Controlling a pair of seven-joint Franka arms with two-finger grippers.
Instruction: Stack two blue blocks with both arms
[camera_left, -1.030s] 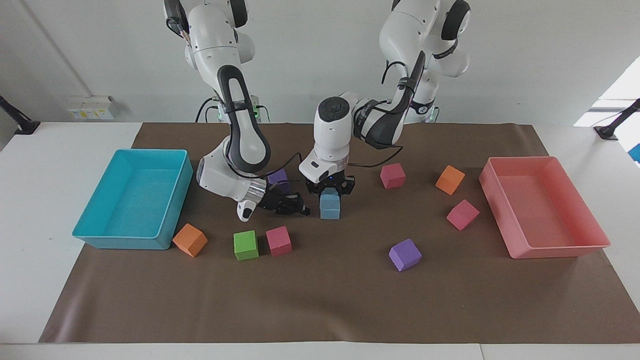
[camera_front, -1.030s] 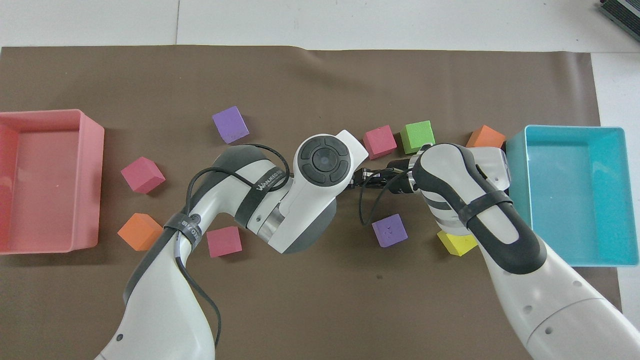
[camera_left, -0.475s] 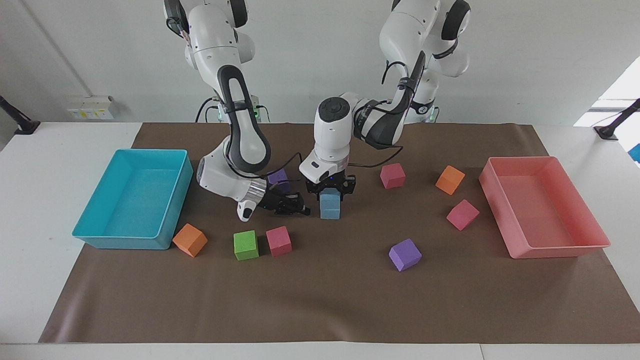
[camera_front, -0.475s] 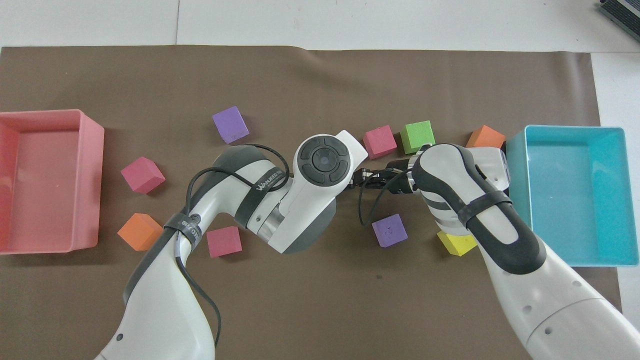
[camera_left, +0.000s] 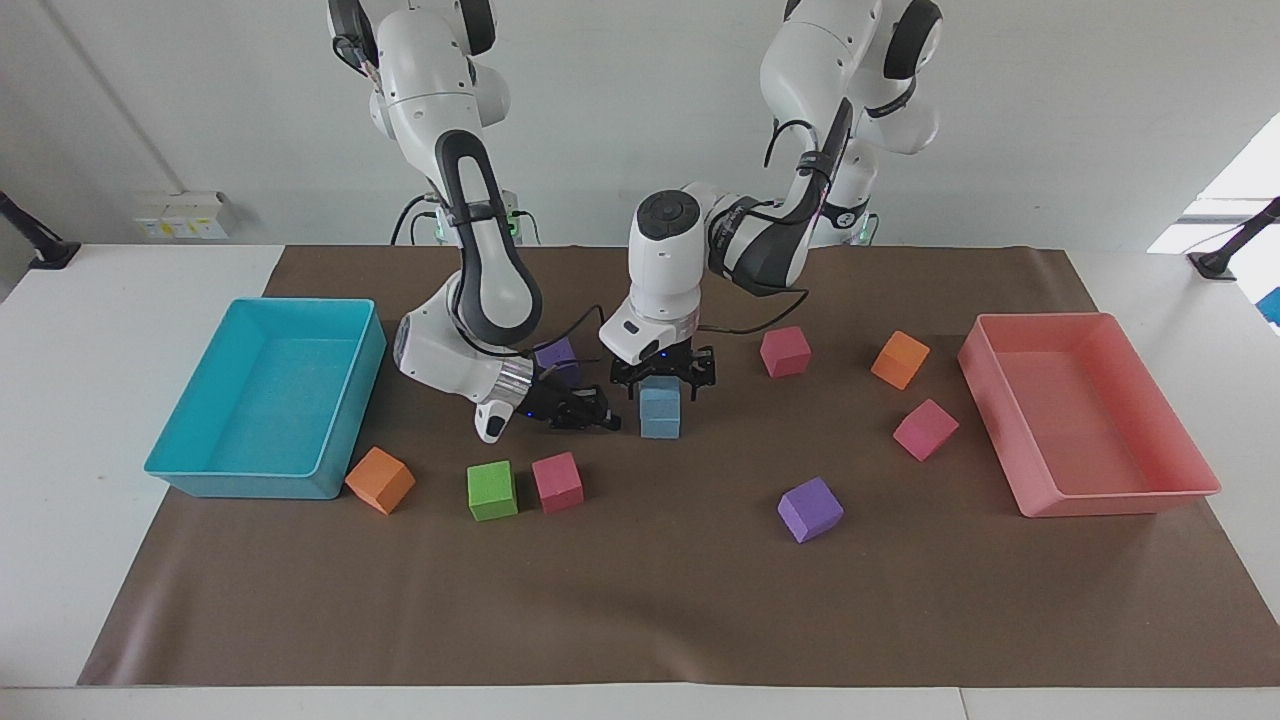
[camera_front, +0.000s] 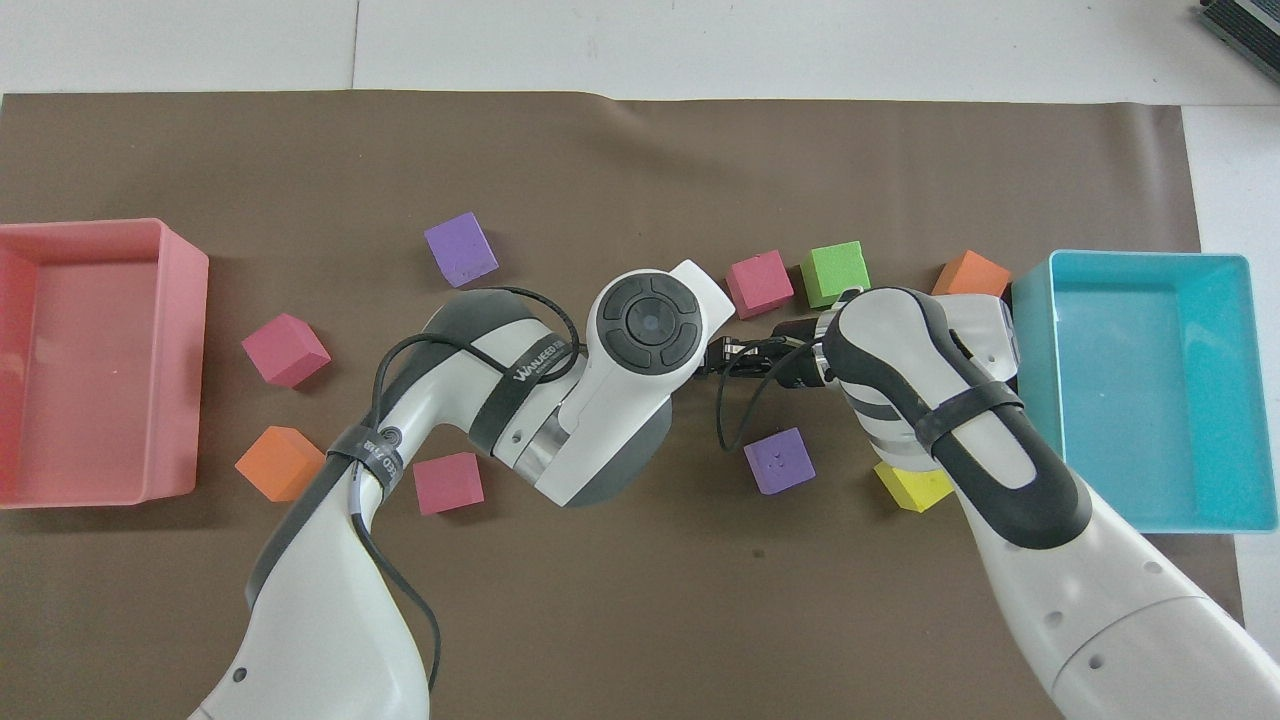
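Since a second ago your left gripper (camera_left: 662, 381) has let go: its fingers now stand spread on either side of the top blue block, which sits on the lower one in a blue stack (camera_left: 660, 411). From above, the left arm hides the stack. Your right gripper (camera_left: 590, 413) lies low just beside the stack, toward the turquoise tray (camera_left: 196, 470), fingertips pressed together and holding nothing. Take that stack as your landmark: a purple cube (camera_left: 555, 356) sits nearer the robots than it, and a pink cube (camera_left: 557, 481) and a green cube (camera_left: 492, 490) lie farther from them. Lift the left gripper straight up so neither finger drags the top block, and draw the right gripper away toward the tray without brushing the stack.
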